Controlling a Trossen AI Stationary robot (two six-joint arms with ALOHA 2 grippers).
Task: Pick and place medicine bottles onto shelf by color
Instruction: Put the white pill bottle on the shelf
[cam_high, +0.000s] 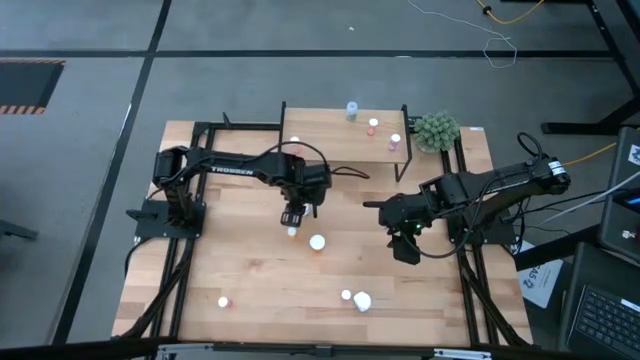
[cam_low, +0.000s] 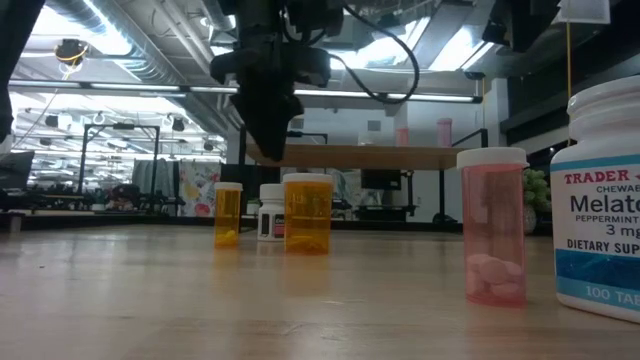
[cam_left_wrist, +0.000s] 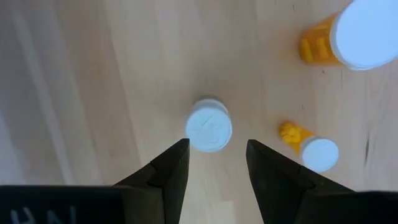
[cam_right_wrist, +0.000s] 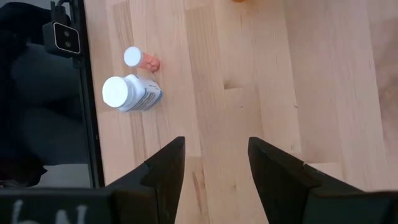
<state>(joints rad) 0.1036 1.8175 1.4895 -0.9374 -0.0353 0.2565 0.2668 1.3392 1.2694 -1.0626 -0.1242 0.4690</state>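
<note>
My left gripper (cam_high: 292, 218) hangs open, pointing down, just above a small white bottle (cam_left_wrist: 209, 126) that stands upright on the table; its fingers do not touch the bottle. Beside that bottle stand a small orange bottle (cam_left_wrist: 309, 146) and a larger orange bottle (cam_high: 318, 242). In the low view the gripper (cam_low: 268, 150) hovers over these three. My right gripper (cam_high: 405, 240) waits open above bare table at the right. The shelf (cam_high: 330, 135) stands at the far edge with several bottles on it.
A pink bottle (cam_right_wrist: 140, 59) and a white bottle with a blue label (cam_right_wrist: 127, 93) stand near the table's near edge, and another small bottle (cam_high: 223, 301) stands at the near left. A small green plant (cam_high: 437, 130) sits beside the shelf's right end.
</note>
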